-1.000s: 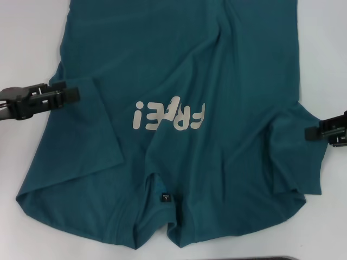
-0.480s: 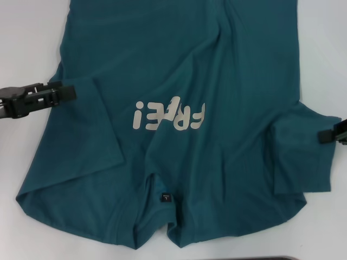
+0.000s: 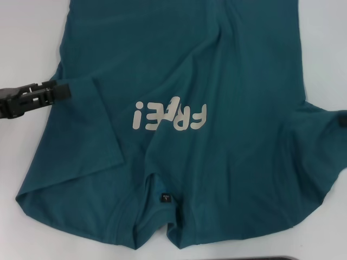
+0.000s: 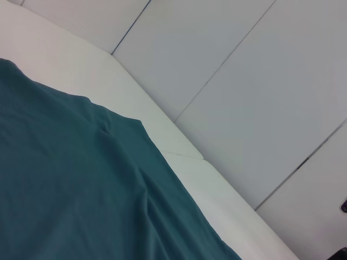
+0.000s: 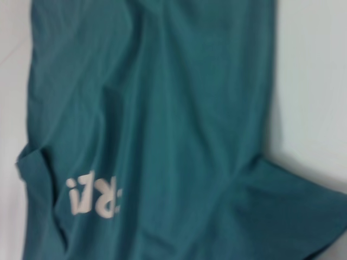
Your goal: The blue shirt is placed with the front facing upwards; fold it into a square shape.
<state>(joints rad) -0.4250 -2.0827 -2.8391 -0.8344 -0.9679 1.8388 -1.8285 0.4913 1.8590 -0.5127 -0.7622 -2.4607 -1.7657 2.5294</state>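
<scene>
Blue shirt (image 3: 195,124) from my head camera lies spread face-up on the white table (image 3: 27,43), lettering (image 3: 169,116) upside down toward me, collar nearest; my left gripper (image 3: 57,91) hovers at its left edge by the folded-in sleeve, prongs seemingly pressed together on nothing, while my right gripper (image 3: 342,120) barely shows at the frame edge above the right sleeve, so I cannot tell its state. Left wrist: soft, rippled cloth (image 4: 70,189) beside bare table. Right wrist: the shirt (image 5: 162,124) below looks limp and light; I judge sleeve hems and side seams the best pinch points.
</scene>
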